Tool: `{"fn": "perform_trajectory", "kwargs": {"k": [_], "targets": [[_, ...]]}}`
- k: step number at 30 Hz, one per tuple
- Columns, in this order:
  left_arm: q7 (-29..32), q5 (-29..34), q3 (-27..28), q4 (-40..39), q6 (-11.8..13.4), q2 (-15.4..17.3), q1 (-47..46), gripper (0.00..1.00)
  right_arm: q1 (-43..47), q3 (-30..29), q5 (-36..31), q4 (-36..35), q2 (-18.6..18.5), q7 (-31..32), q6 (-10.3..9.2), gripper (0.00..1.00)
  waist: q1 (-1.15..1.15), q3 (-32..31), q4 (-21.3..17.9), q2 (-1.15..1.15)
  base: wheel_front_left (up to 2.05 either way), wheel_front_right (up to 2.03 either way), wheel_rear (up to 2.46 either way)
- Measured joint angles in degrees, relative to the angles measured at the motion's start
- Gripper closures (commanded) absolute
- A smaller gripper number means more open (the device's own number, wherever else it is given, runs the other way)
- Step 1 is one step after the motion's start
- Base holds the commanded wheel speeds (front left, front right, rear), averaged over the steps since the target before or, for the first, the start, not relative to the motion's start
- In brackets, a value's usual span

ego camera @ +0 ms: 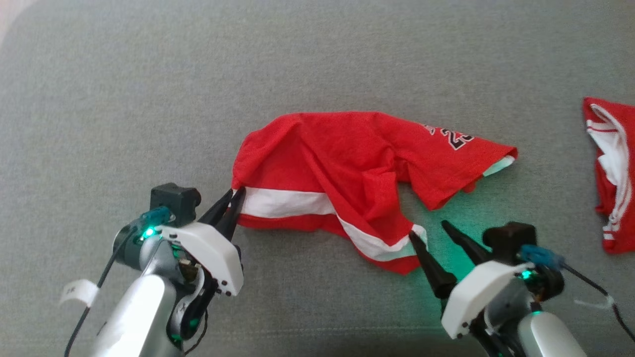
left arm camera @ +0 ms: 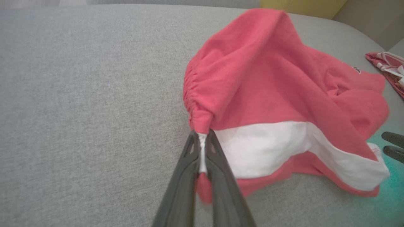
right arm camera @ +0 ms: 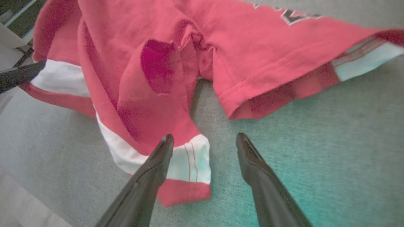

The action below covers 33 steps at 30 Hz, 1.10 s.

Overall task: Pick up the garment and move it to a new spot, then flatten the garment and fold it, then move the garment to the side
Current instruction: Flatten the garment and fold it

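**Grippers.** The left gripper (ego camera: 238,191) was clamped tight on the garment (ego camera: 347,148), pinching a gathered corner at the end of its white band (left arm camera: 262,148). The right gripper (ego camera: 427,229) had its jaws spread wide and held nothing. One finger lay over the near hem corner (right arm camera: 192,164); the other was over the bare grey surface (ego camera: 149,99).

**Garment.** It was red with white bands and a printed number, and lay crumpled near the middle of the surface. It tented upward toward the pinched corner and had several overlapping folds.

**Risks, as judged.**
- With the right jaws only partly across the hem corner, closing there could take a thin bite that slips free on lifting, or miss the cloth altogether.
- A lift on the left hold alone would leave the garment hanging bunched and twisted, which would make flattening harder.
- The folded layers at the hem might be caught together, locking a crease in.
- Fingers pressed low could snag the soft surface.
- A second red item (ego camera: 612,173) lay well apart at the right edge, and carrying the garment that way could tangle the two.

**Containers.** None was observed. Both red items rested directly on the surface.
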Motion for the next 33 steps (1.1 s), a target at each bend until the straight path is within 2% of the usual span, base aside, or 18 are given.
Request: {"fn": "perform_trajectory", "kwargs": {"k": [9,10,11,18,22,28,33], "targets": [[-1.03,0.00,-1.11,1.54,-0.45,-0.23,-1.72,1.00,-3.99,4.05,1.99,5.21,-1.67,5.42,0.00,0.00,0.00,2.24,1.40,0.00,0.00,0.00,0.00],[-1.04,0.00,-1.22,1.57,-0.46,-0.30,-1.90,1.00,-4.40,4.12,2.00,5.39,-1.68,5.50,0.00,0.29,0.00,2.32,1.41,0.00,0.00,0.00,0.00],[-1.10,0.00,-1.26,1.63,-0.49,-0.37,-2.00,1.00,-4.61,4.11,2.08,5.47,-1.67,5.50,0.00,1.00,0.00,2.39,1.45,0.00,0.00,0.00,0.00],[-2.98,-0.11,-1.15,1.56,-0.49,-0.37,-1.98,1.00,-4.24,2.05,2.91,3.87,-1.56,1.30,0.00,1.00,0.00,2.08,1.30,0.00,0.00,0.00,0.00],[-4.41,-0.11,-0.15,-1.30,-0.34,-0.09,-1.97,1.00,-3.67,-1.05,2.76,-1.59,-1.57,-2.46,0.00,1.00,0.00,0.83,0.88,0.00,0.00,0.00,0.00],[-5.48,-0.09,1.05,-9.62,0.15,1.38,-2.16,1.00,-4.50,-5.77,0.89,-10.89,-2.08,-5.81,0.00,1.00,0.00,-1.92,0.22,0.00,0.00,0.00,0.00],[-5.38,0.25,2.70,-17.90,0.56,3.13,-5.96,1.00,-10.16,-11.76,-0.44,-19.25,-4.37,-6.22,0.00,1.00,0.00,-4.43,-0.18,0.00,0.00,0.00,0.00]]}}
